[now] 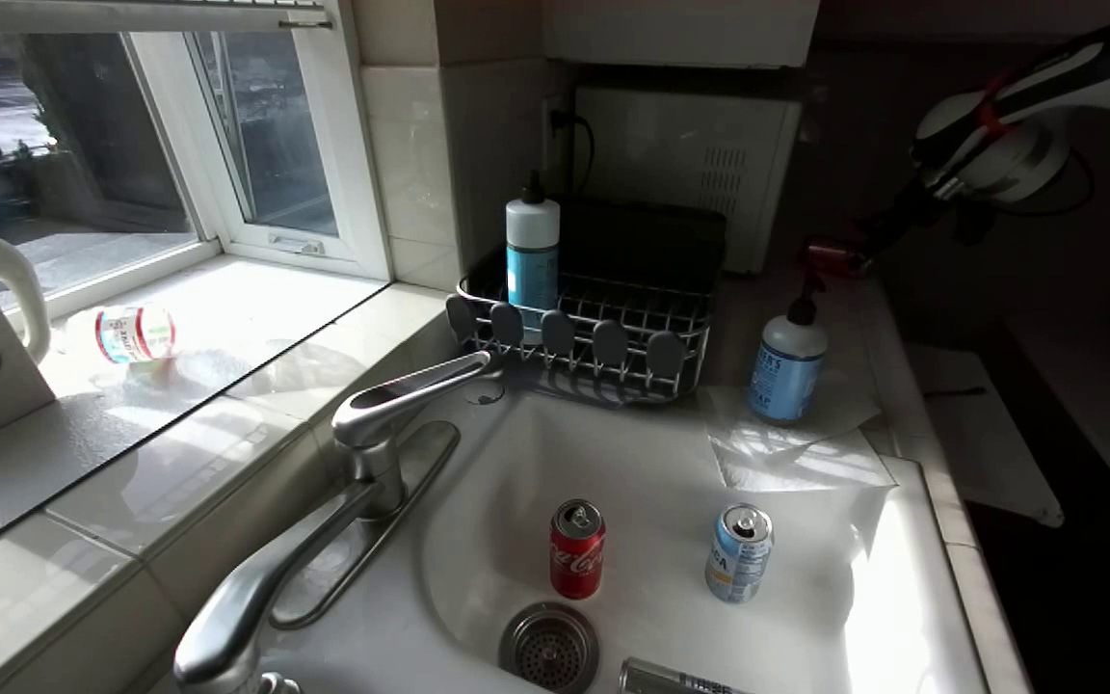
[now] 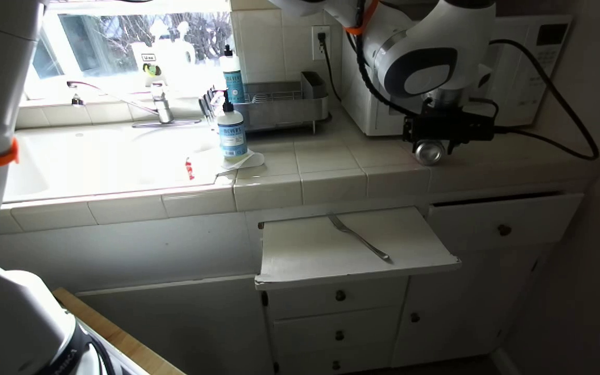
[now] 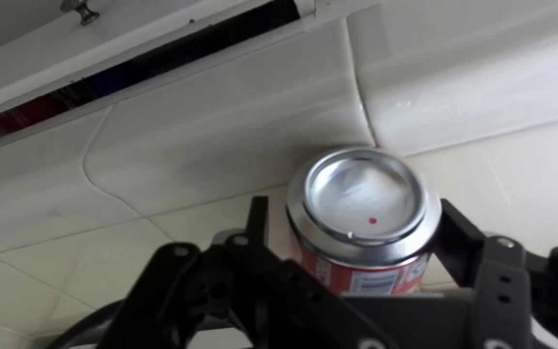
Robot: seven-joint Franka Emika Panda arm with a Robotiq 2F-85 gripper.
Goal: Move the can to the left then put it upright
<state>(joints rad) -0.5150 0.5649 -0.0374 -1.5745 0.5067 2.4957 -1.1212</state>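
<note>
The can (image 3: 364, 271) is dull red with a pale metal end. It lies on its side at the counter's front edge, its plain dished end facing out. In an exterior view only its round metal end (image 2: 429, 152) shows; in an exterior view its red side (image 1: 832, 257) shows dimly. My gripper (image 3: 351, 201) has its fingers on either side of the can. The right finger is against or very close to the can, and a gap shows between the left finger and the can. The gripper (image 2: 434, 150) is open around it, low over the counter.
A microwave (image 2: 526, 78) stands behind the gripper. A soap bottle (image 2: 232, 133) and a dish rack (image 2: 279, 114) stand further left by the sink. A brighter red can (image 1: 578, 554) and a blue-and-silver can (image 1: 740, 554) stand in the sink. A drawer (image 2: 503, 221) below is partly open.
</note>
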